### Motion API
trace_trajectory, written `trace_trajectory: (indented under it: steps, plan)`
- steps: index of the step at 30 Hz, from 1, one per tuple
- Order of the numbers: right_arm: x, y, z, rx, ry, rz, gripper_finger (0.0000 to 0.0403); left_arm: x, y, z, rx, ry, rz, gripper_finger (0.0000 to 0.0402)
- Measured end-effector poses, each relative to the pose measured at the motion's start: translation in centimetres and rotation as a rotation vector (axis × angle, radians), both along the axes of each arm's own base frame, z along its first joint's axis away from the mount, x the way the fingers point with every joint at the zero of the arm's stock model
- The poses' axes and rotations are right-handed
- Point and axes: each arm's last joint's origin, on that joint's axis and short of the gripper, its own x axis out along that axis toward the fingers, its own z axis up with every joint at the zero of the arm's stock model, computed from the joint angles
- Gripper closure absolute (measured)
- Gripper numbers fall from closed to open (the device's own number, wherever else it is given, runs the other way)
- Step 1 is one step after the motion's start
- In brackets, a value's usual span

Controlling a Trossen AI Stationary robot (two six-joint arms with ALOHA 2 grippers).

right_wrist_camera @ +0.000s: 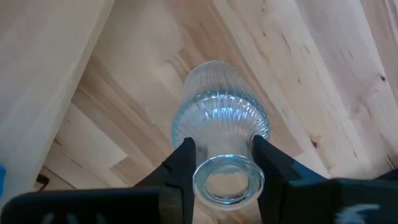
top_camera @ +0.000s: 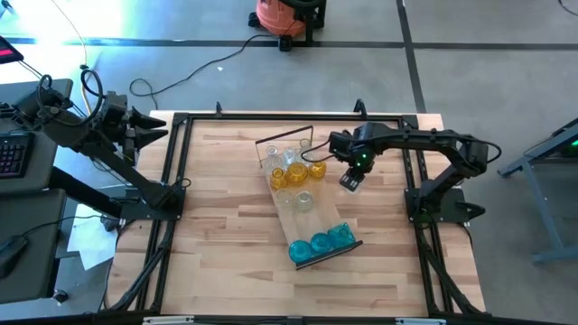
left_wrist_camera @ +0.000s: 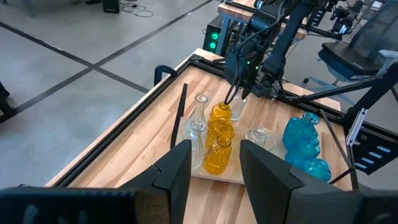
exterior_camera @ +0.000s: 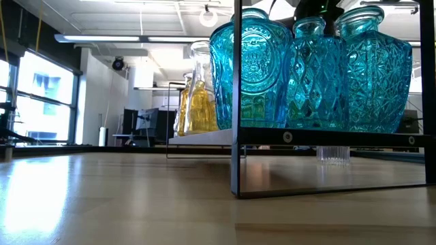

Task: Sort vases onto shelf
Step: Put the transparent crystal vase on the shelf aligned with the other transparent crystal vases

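Observation:
The shelf [top_camera: 313,219] lies slantwise on the middle of the table. Three blue vases [top_camera: 321,242] stand at its near end, yellow vases [top_camera: 293,171] and clear vases [top_camera: 278,155] at its far end, and two clear vases [top_camera: 302,200] in the middle. A ribbed clear vase [right_wrist_camera: 217,118] stands upright on the tabletop beside the shelf's right long side. My right gripper [top_camera: 350,181] points down over it and is shut on its neck. My left gripper [left_wrist_camera: 216,168] hangs open, raised above the table's far left corner, with nothing between its fingers. My right gripper pinches the ribbed clear vase's narrow neck [right_wrist_camera: 224,163] between its two fingers [right_wrist_camera: 182,163], just under the rim. The fingers come from above, pointing down. The vase is upright with its base on the tabletop.
Black frame rails [top_camera: 172,181] run along the table's edges. The shelf's thin dark metal rims rise at its far end [top_camera: 284,140] and near end [top_camera: 330,255]. Bare tabletop lies left of the shelf and toward the near edge. An orange vacuum [top_camera: 280,13] stands on the floor beyond.

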Motion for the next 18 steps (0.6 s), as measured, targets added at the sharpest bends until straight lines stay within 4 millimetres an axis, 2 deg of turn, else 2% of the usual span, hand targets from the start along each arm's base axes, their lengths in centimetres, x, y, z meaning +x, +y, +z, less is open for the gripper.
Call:
trace_trajectory:
  steps: [8, 18]
  plan:
    - [0.7, 1.0, 1.8, 0.0, -0.007, -0.011, 0.0313, 0.0, 0.0, 0.0, 0.0, 0.0, 0.0, 0.0275]
    - [2.2, 3.7, 5.9, -0.018, -0.103, -0.014, 0.0313, 0.0, 0.0, 0.0, 0.0, 0.0, 0.0, 0.0275]
